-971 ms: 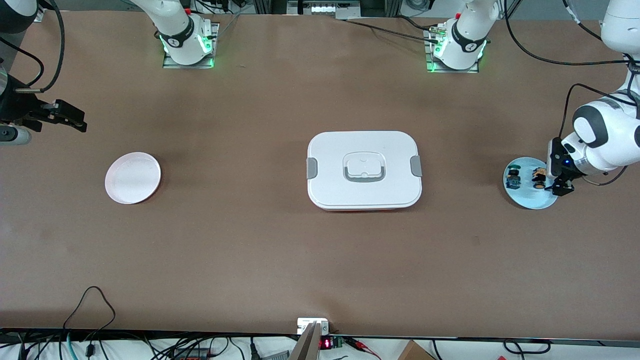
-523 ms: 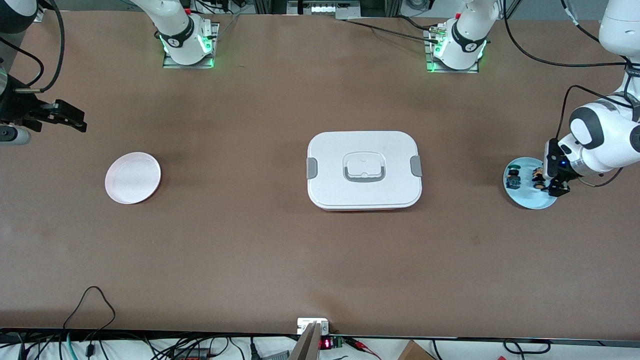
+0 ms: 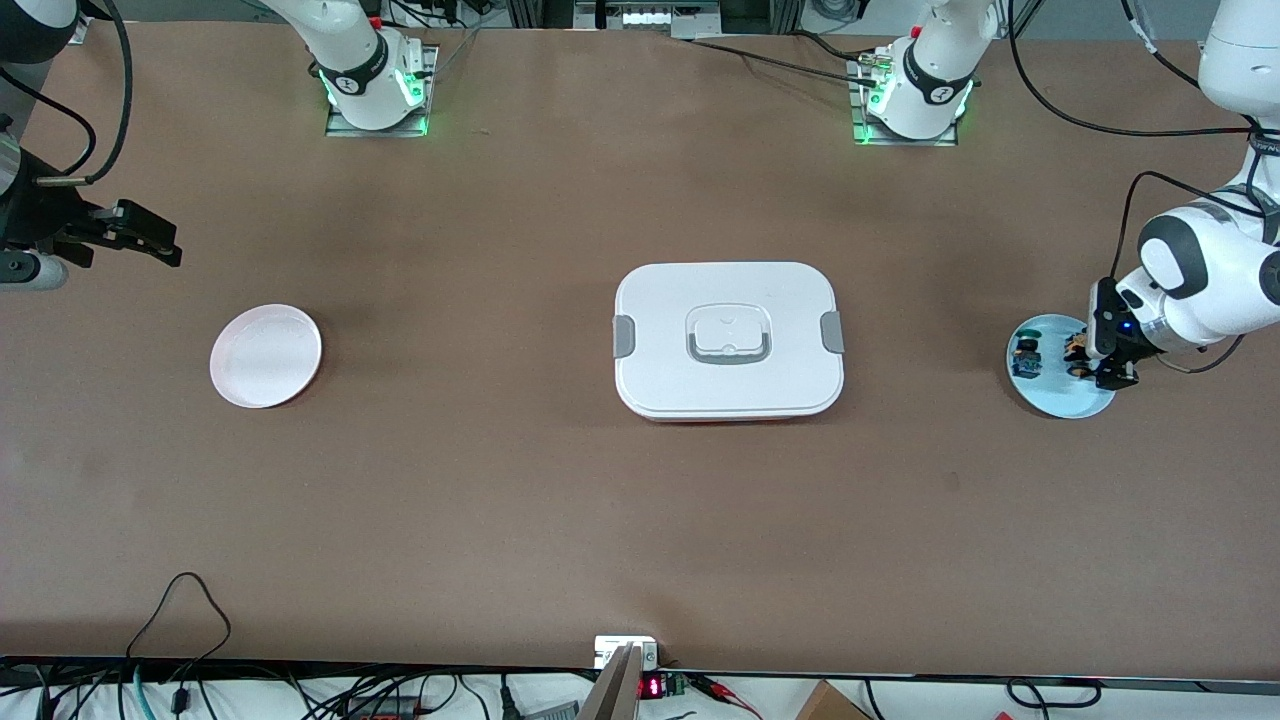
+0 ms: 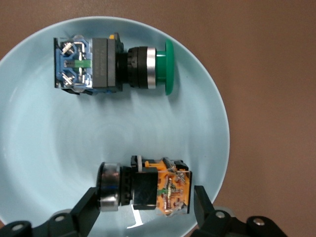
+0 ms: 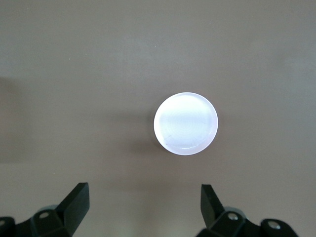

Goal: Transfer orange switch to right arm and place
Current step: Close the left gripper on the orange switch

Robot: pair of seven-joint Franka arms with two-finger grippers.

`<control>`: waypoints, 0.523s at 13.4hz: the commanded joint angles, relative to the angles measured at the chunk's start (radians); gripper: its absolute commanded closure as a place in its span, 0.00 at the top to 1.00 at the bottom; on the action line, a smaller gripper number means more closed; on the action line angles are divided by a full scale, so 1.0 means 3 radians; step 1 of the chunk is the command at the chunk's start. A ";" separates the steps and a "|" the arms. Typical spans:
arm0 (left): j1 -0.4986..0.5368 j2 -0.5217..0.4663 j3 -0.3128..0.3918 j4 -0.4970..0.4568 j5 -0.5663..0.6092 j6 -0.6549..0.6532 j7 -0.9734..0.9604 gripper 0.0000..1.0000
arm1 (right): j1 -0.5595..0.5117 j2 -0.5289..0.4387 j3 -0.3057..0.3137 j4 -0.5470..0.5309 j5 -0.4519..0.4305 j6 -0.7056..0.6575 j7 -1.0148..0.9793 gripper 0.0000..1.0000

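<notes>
The orange switch (image 4: pixel 148 190) (image 3: pixel 1077 355) lies on its side on a light blue plate (image 4: pixel 49 148) (image 3: pixel 1060 402) at the left arm's end of the table. My left gripper (image 4: pixel 146 200) (image 3: pixel 1105 375) is down at the plate with its fingers straddling the switch lengthwise. One finger meets the silver cap end, and a thin gap shows between the other finger and the orange end. My right gripper (image 3: pixel 165 250) (image 5: pixel 143 197) hangs open and empty over bare table at the right arm's end, near a pale pink plate (image 3: pixel 265 355) (image 5: pixel 185 123).
A blue-and-green switch (image 4: pixel 98 64) (image 3: pixel 1026 357) lies on the same blue plate beside the orange one. A white lidded box (image 3: pixel 728 340) with grey clips sits mid-table. Cables run along the table edge nearest the front camera.
My left gripper has lowered a little over the orange switch and its fingers have drawn in around it. The right gripper has drifted slightly.
</notes>
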 commanded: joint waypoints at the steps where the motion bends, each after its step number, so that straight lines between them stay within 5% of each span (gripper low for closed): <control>1: 0.0049 0.0007 -0.0048 0.0010 -0.0047 0.0035 0.0060 0.84 | 0.0002 -0.0001 0.0001 0.0042 0.0024 -0.0010 0.0052 1.00; 7: 0.0064 0.0027 -0.0099 0.0010 -0.0047 0.0030 0.0065 0.68 | 0.0007 0.0010 0.0006 0.0047 0.0045 -0.0015 0.0042 1.00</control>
